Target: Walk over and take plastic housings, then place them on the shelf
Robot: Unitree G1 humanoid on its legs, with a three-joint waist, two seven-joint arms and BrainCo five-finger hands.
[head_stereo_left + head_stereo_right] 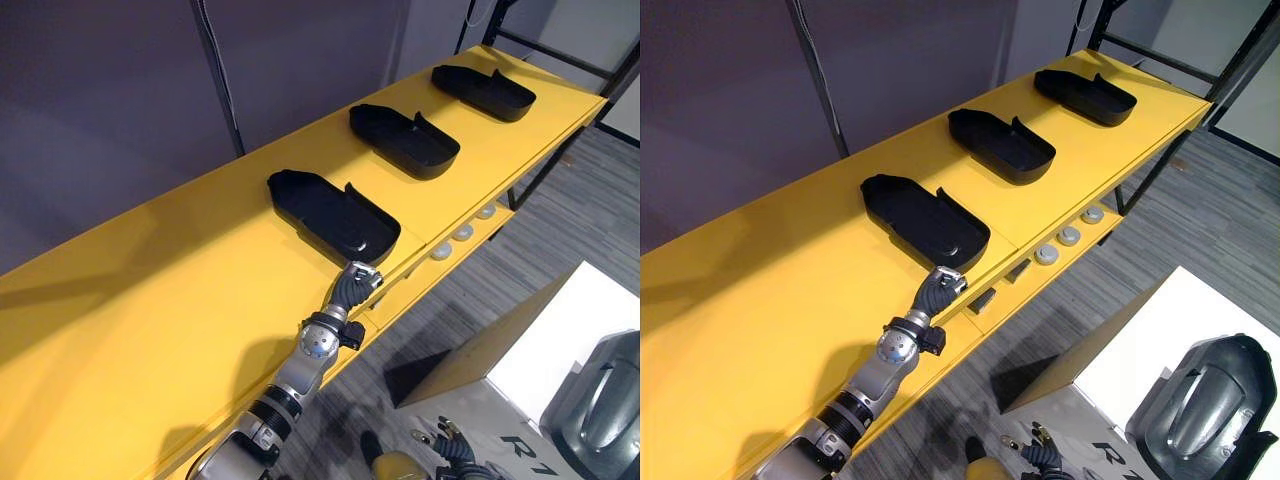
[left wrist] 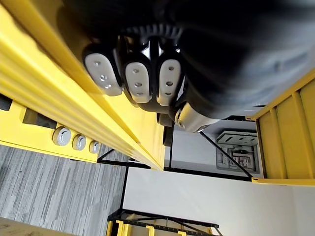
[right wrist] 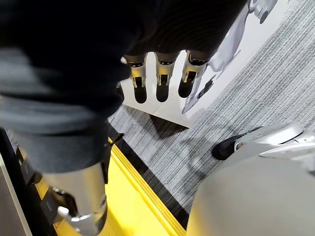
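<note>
A long yellow shelf (image 1: 150, 300) runs from the lower left to the upper right against a grey wall (image 1: 100, 100); three black plastic housings lie open side up in a row on its top board, well apart from one another: the near housing (image 1: 330, 215), the middle housing (image 1: 403, 140) and the far housing (image 1: 483, 92); each lies flat on the board, long axis across the shelf. The left hand (image 1: 357, 280) reaches up from below the shelf's front edge and meets the near housing at its front end, just over the lip; the hand is touching the black plastic, but whether it has hold of the housing or only rests against it I cannot tell. The right hand (image 3: 161, 78) hangs low beside the shelf, over the floor (image 1: 470, 290) of grey striped carpet; its fingers (image 3: 139, 81) are straight and loose, parted a little, with nothing in them. On the ledge under the top board three pale round discs (image 1: 462, 232) stand in a row, with two dark blocks (image 1: 983, 298) just beside them on the side nearer the robot. A white box (image 1: 560, 350) stands on the floor at the lower right; large dark letters (image 1: 525, 445) are printed on its side, cut off by the view's edge; a glossy grey shell (image 1: 1205, 410) lies on the box top. A black frame (image 1: 520, 40) stands past the shelf's far end.
</note>
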